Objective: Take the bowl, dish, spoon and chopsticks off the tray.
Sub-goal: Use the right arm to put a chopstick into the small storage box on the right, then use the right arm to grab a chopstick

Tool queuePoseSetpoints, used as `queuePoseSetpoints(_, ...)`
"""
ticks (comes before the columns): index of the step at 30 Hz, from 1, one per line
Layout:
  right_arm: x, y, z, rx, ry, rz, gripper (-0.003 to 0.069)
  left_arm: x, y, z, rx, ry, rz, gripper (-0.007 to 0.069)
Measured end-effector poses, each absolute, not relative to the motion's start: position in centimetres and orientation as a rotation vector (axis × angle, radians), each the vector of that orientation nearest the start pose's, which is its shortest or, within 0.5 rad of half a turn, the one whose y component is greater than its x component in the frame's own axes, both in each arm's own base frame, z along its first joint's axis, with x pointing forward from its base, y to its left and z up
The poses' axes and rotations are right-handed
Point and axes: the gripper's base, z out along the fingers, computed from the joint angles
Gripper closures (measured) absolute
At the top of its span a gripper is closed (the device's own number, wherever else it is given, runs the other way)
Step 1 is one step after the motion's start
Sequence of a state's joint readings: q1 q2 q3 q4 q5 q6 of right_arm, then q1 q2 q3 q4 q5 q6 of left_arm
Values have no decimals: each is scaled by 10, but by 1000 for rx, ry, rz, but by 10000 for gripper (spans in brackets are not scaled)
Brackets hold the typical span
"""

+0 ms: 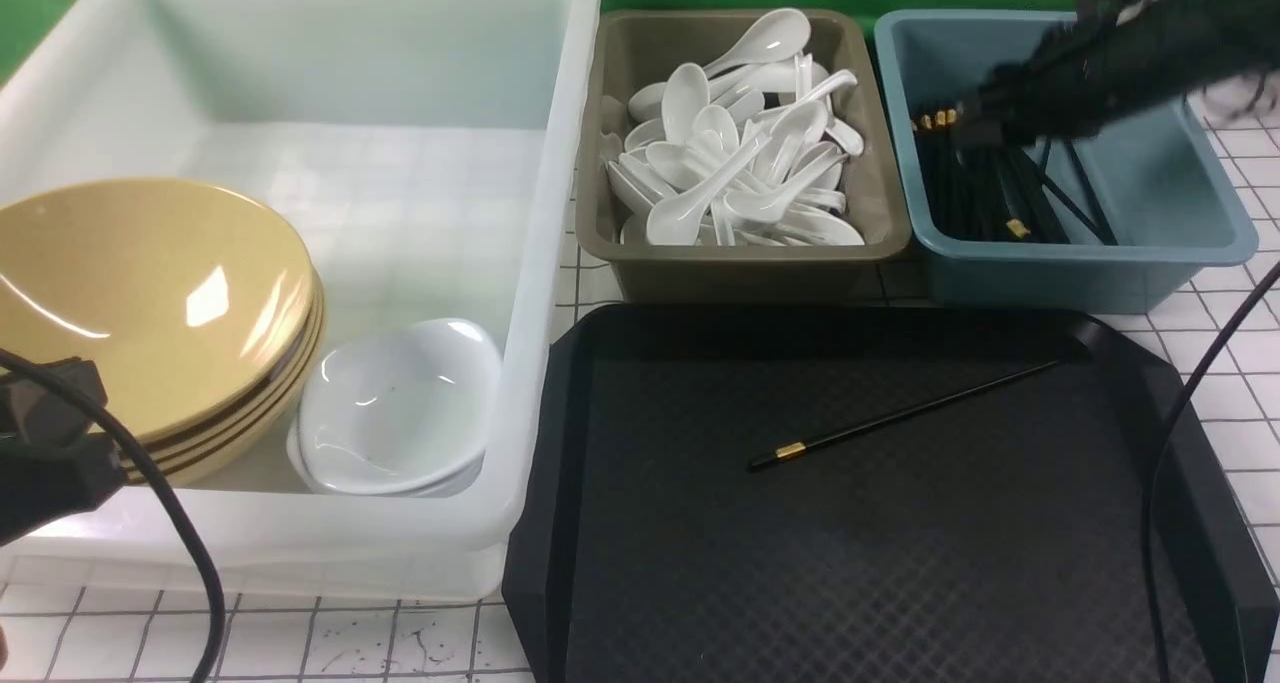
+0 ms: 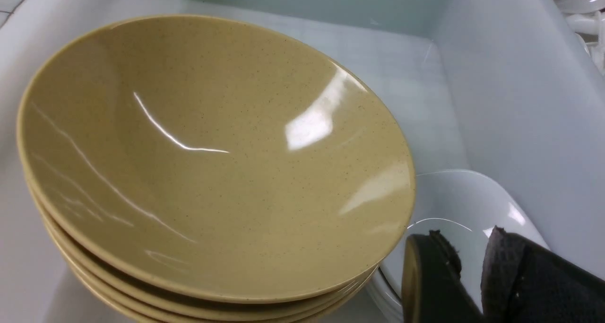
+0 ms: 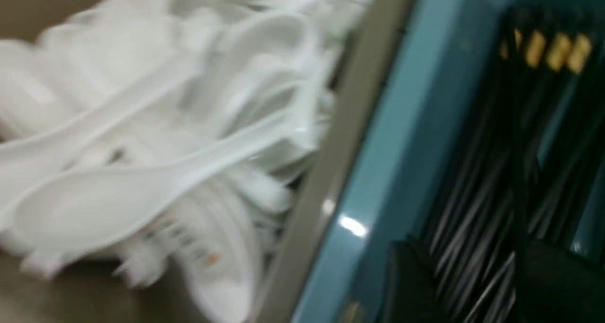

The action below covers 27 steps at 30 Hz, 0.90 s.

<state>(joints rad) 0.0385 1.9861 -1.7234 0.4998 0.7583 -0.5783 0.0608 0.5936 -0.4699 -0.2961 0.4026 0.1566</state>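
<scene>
Left claw (image 2: 461,238) is nearest the camera and sits left of the tray (image 1: 545,483). The front view cuts most of it off, showing only a dark block and a looping cable (image 1: 170,503). From its wrist view, two black fingers (image 2: 427,275) stand slightly parted with nothing between them, above a translucent white tub (image 1: 560,163) that sits left of the tray.

The tray's near edge runs out of frame. One black chopstick (image 1: 900,415) lies slantwise on its floor.

Inside the tub, the yellow bowl (image 1: 140,293) tops a stack that hides all but the rims of the bowls beneath. The white dish (image 1: 395,403) sits beside it, on the side nearer the tray, on more dishes that are barely visible.

Beyond the tray, a brown bin (image 1: 740,258) holds a heap of white spoons (image 1: 740,153), and a blue bin (image 1: 1150,163) holds black chopsticks (image 1: 985,198).

The right arm (image 1: 1130,58) slants down from beyond the tray's far right corner over the blue bin and is heavily blurred. The right claw (image 3: 472,266) shows its fingers spread apart above the chopsticks. The blur hides whether it touches any of them.
</scene>
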Motion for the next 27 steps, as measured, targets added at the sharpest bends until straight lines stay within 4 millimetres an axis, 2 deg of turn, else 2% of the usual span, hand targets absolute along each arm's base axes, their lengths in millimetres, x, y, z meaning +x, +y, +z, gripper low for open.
queuePoseSetpoints(1,445,54,293,-556,2359,338,251,122,-3,289,-103,1992,-150,494)
queuePoseSetpoints(3,431,67,310,-737,2338,344,239,122,-3,289,-103,1992,-150,494)
queuePoseSetpoints(6,402,99,317,-1107,2318,396,237,122,-3,289,-104,1989,-150,494)
queuePoseSetpoints(8,385,127,303,-1364,2277,434,240,122,-3,289,-104,1989,-150,494)
queuePoseSetpoints(9,383,130,301,-1397,2263,431,242,122,-3,289,-104,1989,-150,494)
queuePoseSetpoints(10,371,149,276,-1618,2224,397,248,122,-3,289,-103,1990,-150,494)
queuePoseSetpoints(11,370,151,275,-1636,2212,397,249,122,-3,289,-103,1990,-150,494)
queuePoseSetpoints(12,364,161,255,-1792,2181,329,251,122,-3,288,-103,1993,-151,494)
queuePoseSetpoints(14,357,175,225,-1956,2139,243,255,122,-3,288,-103,1993,-152,494)
queuePoseSetpoints(16,357,178,215,-1995,2123,206,255,122,-3,288,-103,1993,-152,494)
queuePoseSetpoints(17,357,188,197,-2066,2088,173,255,122,-3,288,-103,1993,-152,494)
queuePoseSetpoints(22,357,203,169,-2165,2050,165,256,122,-3,289,-111,1992,-162,494)
queuePoseSetpoints(24,359,204,166,-2160,2044,159,265,122,-4,289,-116,1991,-170,494)
queuePoseSetpoints(26,359,205,165,-2170,2042,164,312,122,-4,289,-116,1990,-171,494)
queuePoseSetpoints(27,359,205,165,-2189,2033,169,358,122,-4,289,-117,1990,-172,494)
